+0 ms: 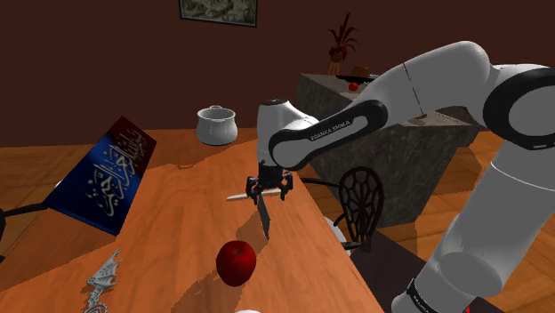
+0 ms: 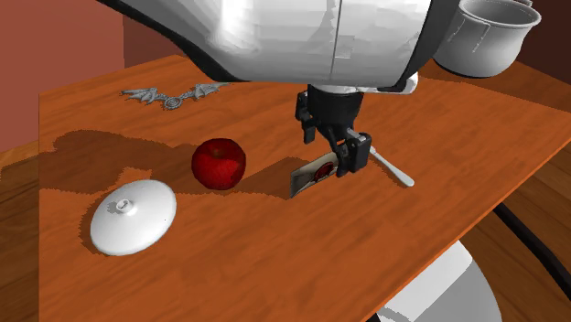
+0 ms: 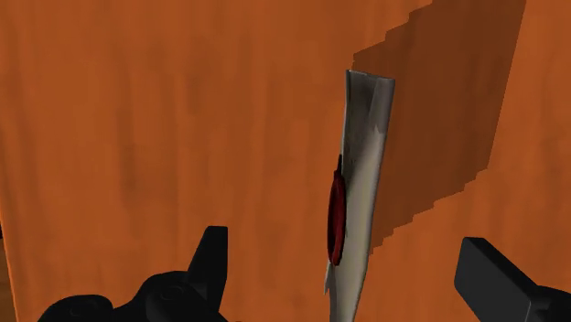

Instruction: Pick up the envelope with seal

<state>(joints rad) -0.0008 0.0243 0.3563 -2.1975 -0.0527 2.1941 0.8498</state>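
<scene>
Woodgrain table (image 1: 178, 222), orange-brown, beneath maroon walls — pale creased envelope (image 3: 361, 165), round red seal, on edge at three o'clock from the apple (image 2: 219, 163) in the second exterior view, between the parted, untouching fingers of the black gripper (image 1: 269, 187).

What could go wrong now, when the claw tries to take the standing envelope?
The envelope stands on its thin edge between the fingers of the open claw, touching neither; one finger reaching it first may tip it flat. A table knife lies close beside the claw and could be bumped.
</scene>
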